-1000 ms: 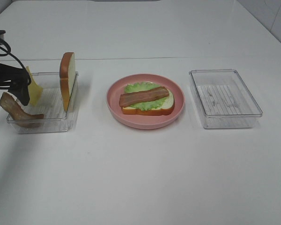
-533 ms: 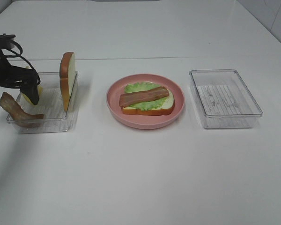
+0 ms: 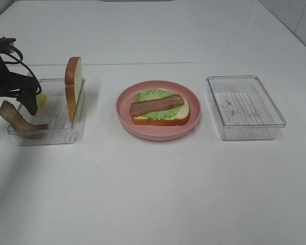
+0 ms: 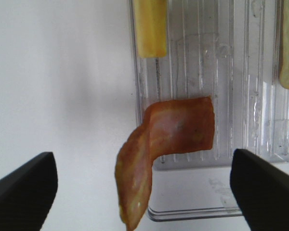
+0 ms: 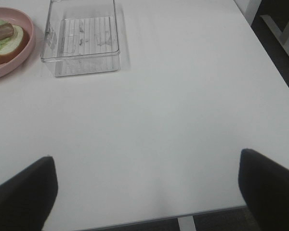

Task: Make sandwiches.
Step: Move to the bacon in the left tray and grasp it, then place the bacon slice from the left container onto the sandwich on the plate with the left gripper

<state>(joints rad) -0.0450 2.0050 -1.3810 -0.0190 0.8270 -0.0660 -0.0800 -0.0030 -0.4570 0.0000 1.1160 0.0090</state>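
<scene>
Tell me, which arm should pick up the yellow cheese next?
Left, probably: the left end effector, open, hangs over the tray holding the cheese. The right end effector is far off, over bare table.

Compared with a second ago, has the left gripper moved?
Yes. The left gripper has shifted slightly right, toward the upright bread, and now hides most of the cheese in the left tray.
</scene>
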